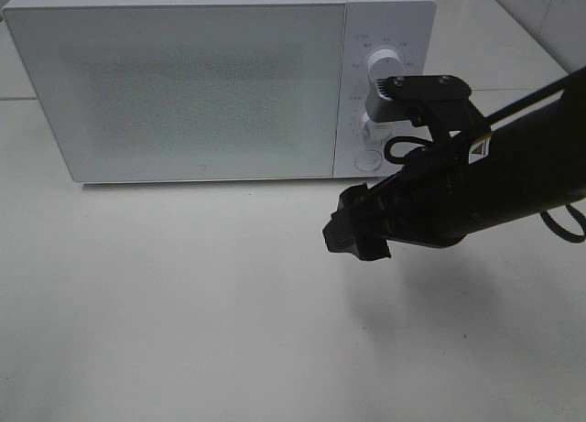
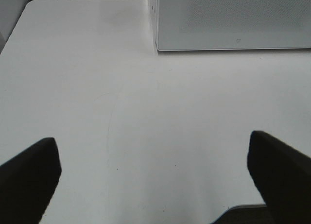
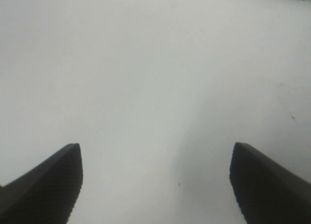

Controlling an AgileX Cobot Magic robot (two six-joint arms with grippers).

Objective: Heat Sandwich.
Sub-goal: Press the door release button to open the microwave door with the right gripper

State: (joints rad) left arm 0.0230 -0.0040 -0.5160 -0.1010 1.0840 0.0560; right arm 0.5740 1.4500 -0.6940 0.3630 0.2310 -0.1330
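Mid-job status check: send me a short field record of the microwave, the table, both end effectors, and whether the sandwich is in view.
microwave: white, at the back of the table, door shut
controls: on the microwave's right panel, partly hidden by the right arm
sandwich: not visible in any view
left end effector: open, nothing between its fingers, over the table near the microwave's front
right end effector: open, holding nothing, above the table in front of the control side
table: white, smooth
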